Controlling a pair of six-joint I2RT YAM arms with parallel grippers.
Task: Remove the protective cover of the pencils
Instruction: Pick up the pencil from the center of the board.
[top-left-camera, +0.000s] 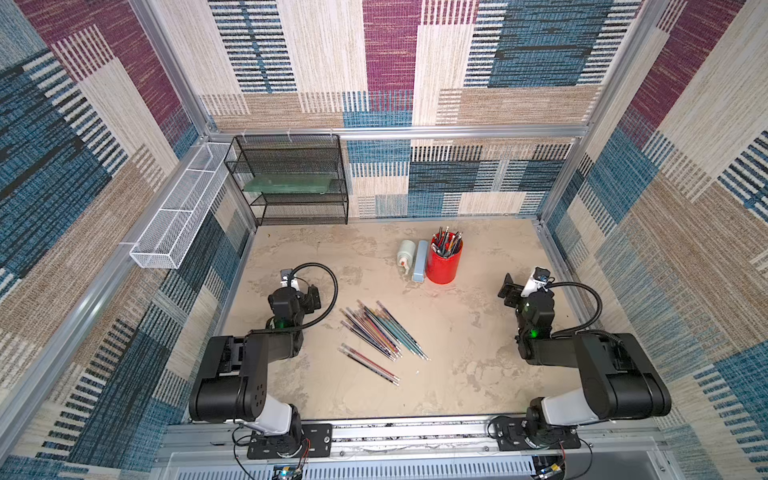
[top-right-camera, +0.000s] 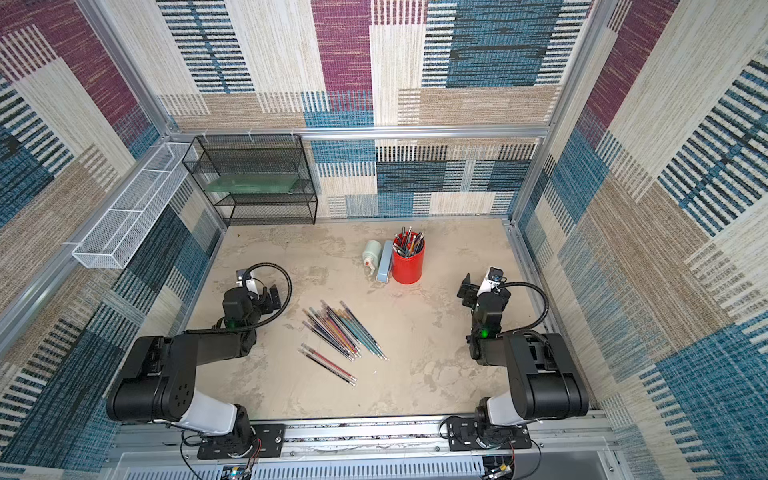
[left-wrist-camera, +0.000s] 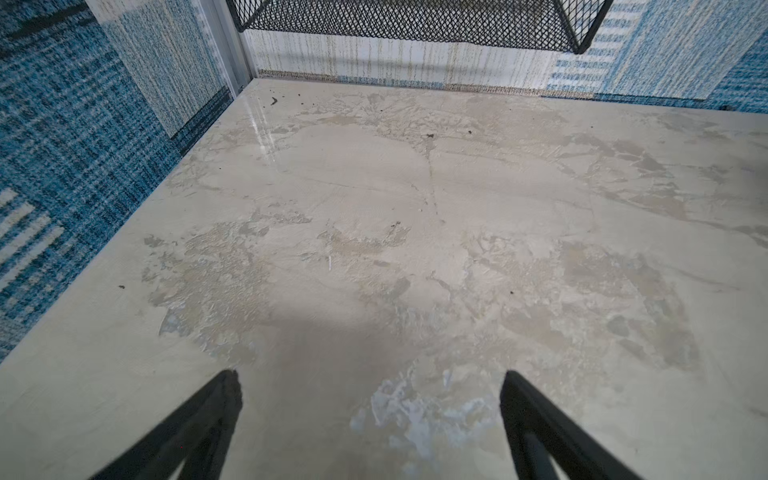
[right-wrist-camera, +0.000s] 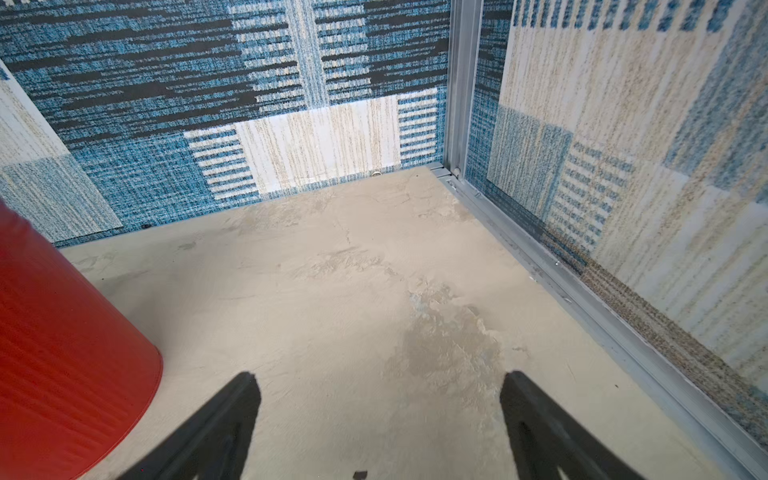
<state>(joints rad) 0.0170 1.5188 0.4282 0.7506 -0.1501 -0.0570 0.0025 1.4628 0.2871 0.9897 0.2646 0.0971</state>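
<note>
The pencils (top-left-camera: 384, 330) (top-right-camera: 345, 330) lie in a loose fan on the beige table in both top views, pointing diagonally. Two more of them (top-left-camera: 369, 364) lie just nearer the front. Their ends look pale, but I cannot make out a protective cover at this distance. My left gripper (top-left-camera: 312, 297) (top-right-camera: 272, 297) hovers to the left of the pile, open and empty. In the left wrist view the left gripper (left-wrist-camera: 370, 374) has only bare table between its fingers. My right gripper (top-left-camera: 509, 291) (right-wrist-camera: 381, 375) is far right of the pile, open and empty.
A red cup (top-left-camera: 444, 264) (right-wrist-camera: 62, 353) full of pens stands at the back, with a pale blue block (top-left-camera: 420, 262) and a white bottle (top-left-camera: 405, 253) beside it. A black mesh shelf (top-left-camera: 291, 178) (left-wrist-camera: 415, 16) fills the back left corner. A white wire basket (top-left-camera: 178, 212) hangs on the left wall.
</note>
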